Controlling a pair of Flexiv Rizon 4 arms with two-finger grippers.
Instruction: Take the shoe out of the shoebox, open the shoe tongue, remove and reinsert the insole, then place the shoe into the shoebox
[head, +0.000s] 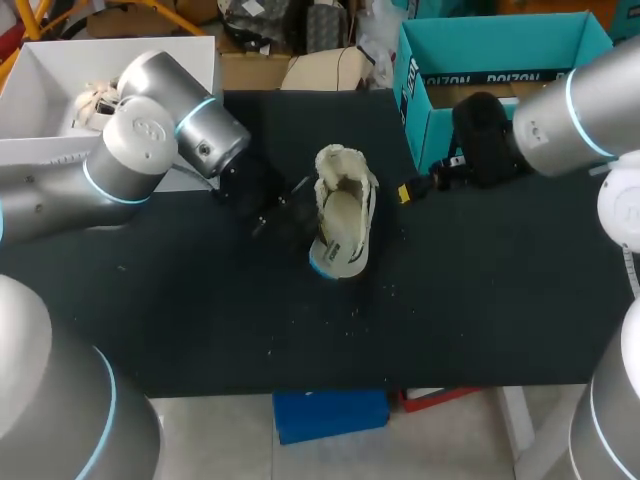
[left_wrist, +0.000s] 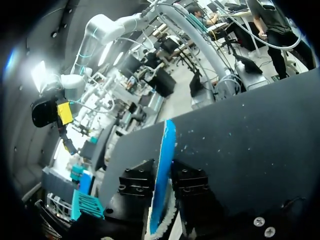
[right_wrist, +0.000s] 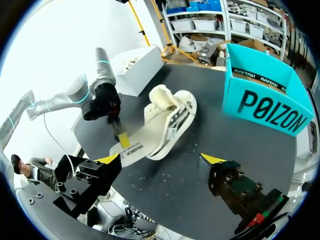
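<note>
At the upper left of the head view stands a white box (head: 60, 70) with a matching cream shoe in it. Just right of it my left gripper (head: 283, 215) sits at the shoe's (head: 345, 200) flank, clenched on the insole (left_wrist: 164, 150). In its wrist view a thin blue-edged sheet stands on edge between the two black fingers, with both of them pressing on it.

The shoe lies in the middle of the frame on the dark, matte, speckled table (head: 480, 300). It is out of the box, with its mouth gaping, so I take the tongue as opened. The insole looks partly out at the heel, with its reinsertion is under way. Finishing the reinsertion and boxing are left.

The shoe is pale cream with a soft, crumpled upper, and the insole is flat and bendy.

Right of it, my right gripper (right_wrist: 160, 160) hangs released, with nothing between its tips. At the upper right is the shoebox (head: 420, 90), open-topped, of stiff teal card.
</note>
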